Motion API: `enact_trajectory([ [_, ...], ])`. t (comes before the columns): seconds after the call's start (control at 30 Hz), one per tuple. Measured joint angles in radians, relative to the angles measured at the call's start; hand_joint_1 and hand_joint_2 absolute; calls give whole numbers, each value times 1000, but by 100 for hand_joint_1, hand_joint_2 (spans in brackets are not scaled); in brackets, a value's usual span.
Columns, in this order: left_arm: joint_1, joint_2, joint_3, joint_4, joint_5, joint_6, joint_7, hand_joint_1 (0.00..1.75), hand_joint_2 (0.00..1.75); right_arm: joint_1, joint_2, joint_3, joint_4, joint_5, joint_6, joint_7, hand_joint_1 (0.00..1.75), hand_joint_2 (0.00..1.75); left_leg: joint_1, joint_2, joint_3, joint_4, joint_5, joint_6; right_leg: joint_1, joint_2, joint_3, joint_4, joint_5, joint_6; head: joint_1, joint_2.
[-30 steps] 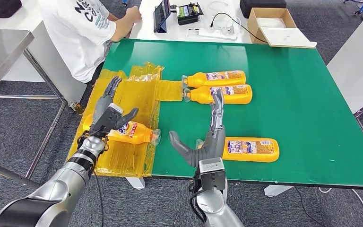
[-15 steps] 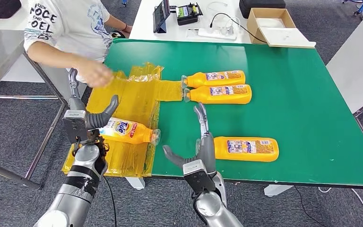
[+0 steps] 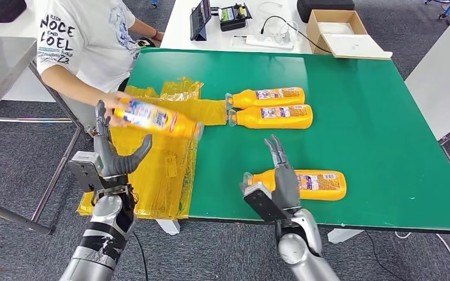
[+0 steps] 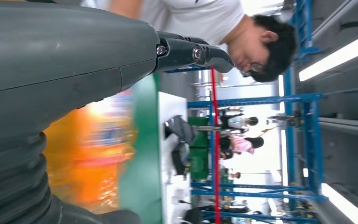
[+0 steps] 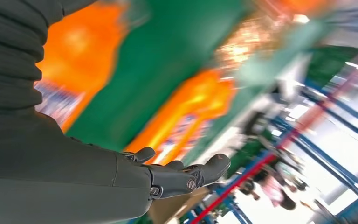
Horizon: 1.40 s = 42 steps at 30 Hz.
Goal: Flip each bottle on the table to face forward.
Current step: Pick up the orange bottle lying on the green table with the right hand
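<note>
A person's hand [image 3: 110,104] holds one orange bottle [image 3: 152,116] in the air above the crinkled yellow plastic sheet [image 3: 164,170] on the left part of the green table [image 3: 357,105]. The left robot hand [image 3: 114,158] stands just beneath that bottle, fingers spread and pointing up, grasping nothing. The right robot hand [image 3: 278,184] hovers over the neck end of the nearest bottle [image 3: 313,184], which lies on its side close to the front edge of the table; the fingers are apart and I judge the hand released, though contact with the bottle cannot be ruled out from the head view. The right wrist view is blurred and shows the bottles only as orange shapes against green; the left one clearly shows the person and the room behind the table.

Bottles, counted: four. One is in the person's hand, one lies under the right robot hand, and two more [image 3: 266,97] [image 3: 272,116] lie side by side, touching, farther back on the table, caps pointing toward the yellow sheet.

The step in hand looks like the approach to the nearest bottle, which shows a small-print label upward and so probably still needs turning. The next move calls for the right robot hand to settle around the bottle's body, close firmly, lift slightly and roll it about its long axis until the front label faces up, taking care not to slide it off the near edge.
</note>
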Motion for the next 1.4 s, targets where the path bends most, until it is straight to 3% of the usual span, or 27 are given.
enact_trajectory([
  [0.17,47,5,18,5,-48,-52,18,0,175,-18,-111,-89,4,37,176,75,0,175,0,0,0,0,0,0,0,0,0,0,0,0,0,0],
  [0.33,62,6,19,35,-94,-84,25,0,175,-58,-163,-128,72,34,216,84,0,175,0,0,0,0,0,0,0,0,0,0,0,0,0,0],
  [0.63,60,6,18,88,-117,-101,20,0,175,-141,-178,-129,209,22,303,103,0,175,0,0,0,0,0,0,0,0,0,0,0,0,0,0],
  [0.97,32,0,5,137,-136,-107,3,0,175,-299,-182,-48,415,4,398,75,0,175,0,1,2,0,1,1,0,0,1,0,1,1,0,0],
  [1.27,26,0,-2,155,-136,-107,1,0,175,-334,-185,-20,466,-3,410,69,0,175,0,0,3,0,1,1,0,0,2,0,1,2,0,0],
  [1.4,23,0,-3,163,-135,-114,1,0,175,-351,-197,-7,479,-28,470,48,0,175,0,0,3,0,2,2,0,0,2,0,1,2,0,0],
])
